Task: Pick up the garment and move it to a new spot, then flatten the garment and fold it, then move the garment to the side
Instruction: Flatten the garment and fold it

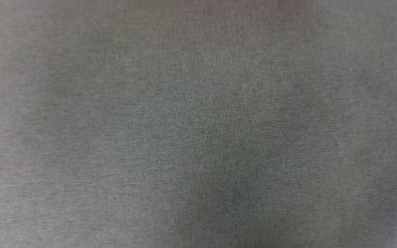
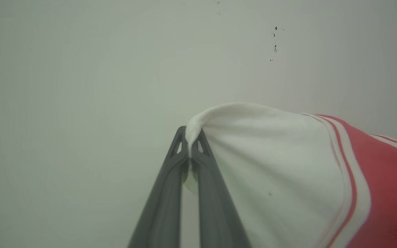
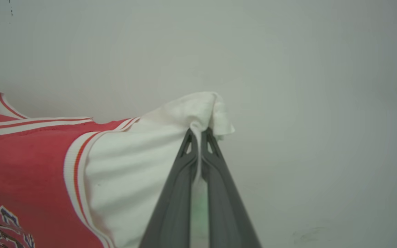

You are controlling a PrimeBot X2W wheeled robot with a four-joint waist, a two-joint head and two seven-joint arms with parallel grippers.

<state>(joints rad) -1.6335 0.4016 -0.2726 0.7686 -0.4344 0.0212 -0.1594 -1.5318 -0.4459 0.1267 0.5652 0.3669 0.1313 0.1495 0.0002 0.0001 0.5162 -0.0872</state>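
Note:
The garment [image 2: 288,172] is a red jersey with white sleeves and red-and-white striped trim. In the left wrist view my left gripper [image 2: 190,139] is shut on the tip of one white sleeve, and the cloth hangs off to the right of the fingers. In the right wrist view my right gripper [image 3: 199,136] is shut on the other white sleeve of the garment [image 3: 129,165], whose red body with black white-outlined lettering spreads to the left. Both sleeves are lifted and pulled taut.
The head view looks down on a plain grey fabric surface [image 1: 198,124] with a soft shadow at its lower middle. Behind the garment in both wrist views stands a pale blank wall [image 2: 81,86], with a few small dark specks [image 2: 275,44].

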